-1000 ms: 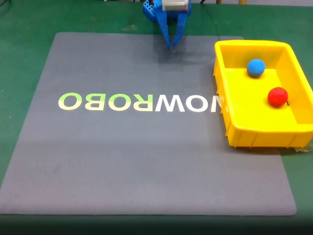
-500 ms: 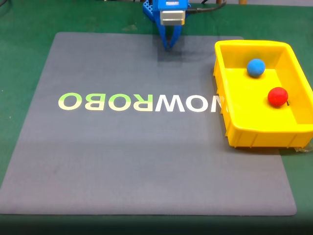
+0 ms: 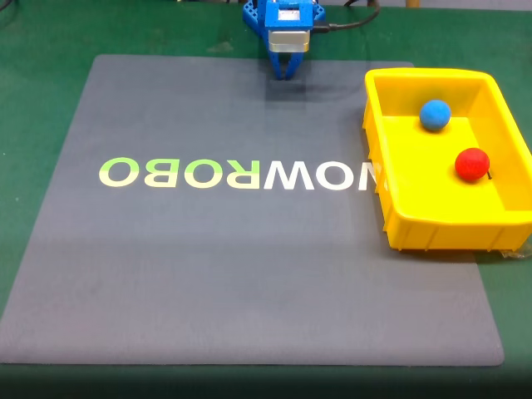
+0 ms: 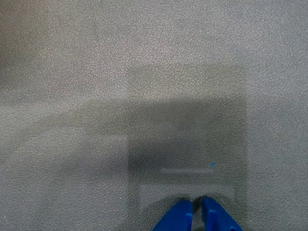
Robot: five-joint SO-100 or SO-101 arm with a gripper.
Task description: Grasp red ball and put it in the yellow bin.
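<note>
Fixed view — red ball seemingly far from pincer

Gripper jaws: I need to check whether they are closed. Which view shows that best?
The wrist view: the blue two-finger gripper appears close up, tips together over the grey textured mat. In the fixed view the gripper is small, at the mat's far edge.

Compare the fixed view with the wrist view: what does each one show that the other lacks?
Fixed view alone: the bright yellow rectangular plastic bin at the mat's right edge, the small matte red ball and a blue ball both resting inside it, apart from each other, and mirrored lettering across the mat.

Wrist view alone: close-up grain of the mat and a darker rectangular patch ahead of the fingertips.

Both: the grey textured mat and the blue end effector, fingers together, holding nothing.
</note>
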